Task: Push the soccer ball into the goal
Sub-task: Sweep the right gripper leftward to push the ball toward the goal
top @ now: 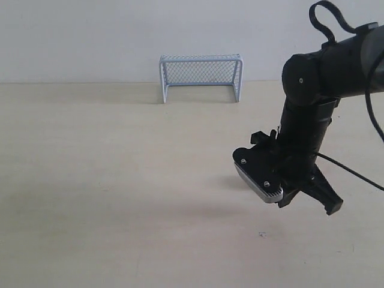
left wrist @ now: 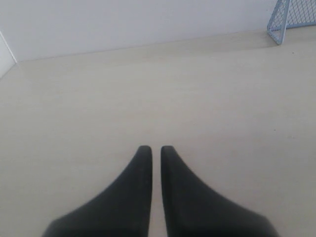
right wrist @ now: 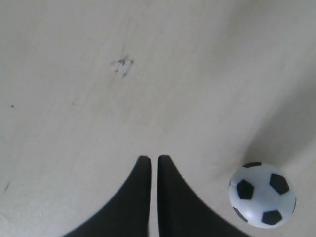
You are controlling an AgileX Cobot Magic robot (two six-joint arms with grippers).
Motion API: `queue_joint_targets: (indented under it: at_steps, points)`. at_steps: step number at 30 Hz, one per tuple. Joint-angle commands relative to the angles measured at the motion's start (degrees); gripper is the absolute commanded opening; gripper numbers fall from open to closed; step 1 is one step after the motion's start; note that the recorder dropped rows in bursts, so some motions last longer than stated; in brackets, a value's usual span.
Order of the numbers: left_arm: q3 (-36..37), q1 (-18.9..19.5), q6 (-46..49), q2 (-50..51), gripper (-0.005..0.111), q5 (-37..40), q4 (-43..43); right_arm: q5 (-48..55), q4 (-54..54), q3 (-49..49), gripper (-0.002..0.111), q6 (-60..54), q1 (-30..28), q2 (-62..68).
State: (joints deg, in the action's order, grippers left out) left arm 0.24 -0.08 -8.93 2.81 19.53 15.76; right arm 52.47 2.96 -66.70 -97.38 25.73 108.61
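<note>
Your right claw [right wrist: 149,159], pinched nearly closed and empty, hung toward the surface's [top: 90,180] near right corner, the soccer ball [right wrist: 262,194] just beside it, apparently shut to act as a pusher. Your left claw [left wrist: 152,149] was likewise closed, empty. The goal [top: 201,77] stood at the far edge.

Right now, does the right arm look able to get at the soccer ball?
Probably yes. The soccer ball sits on the bare table close beside the closed right gripper, and nothing shows between them in the right wrist view.
</note>
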Motion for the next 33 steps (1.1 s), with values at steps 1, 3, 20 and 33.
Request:
queue_joint_targets:
  at_steps: [1,3,20,33]
  points:
    - [-0.24,-0.45,-0.53,0.32,0.006,-0.19,0.01,-2.04,-0.96,-0.26,0.0,-0.4,-0.02,0.11]
    - [-0.24,-0.45,-0.53,0.32,0.006,-0.19,0.01,-2.42,-1.06,-0.26,0.0,-0.18,-0.02,0.11]
    - [-0.24,-0.45,-0.53,0.32,0.006,-0.19,0.01,-4.53,-3.53,-0.26,0.0,2.27,-1.37,0.21]
    - [-0.24,-0.45,-0.53,0.32,0.006,-0.19,0.01,-4.54,-3.63,-0.26,0.0,2.93,-1.37,2.92]
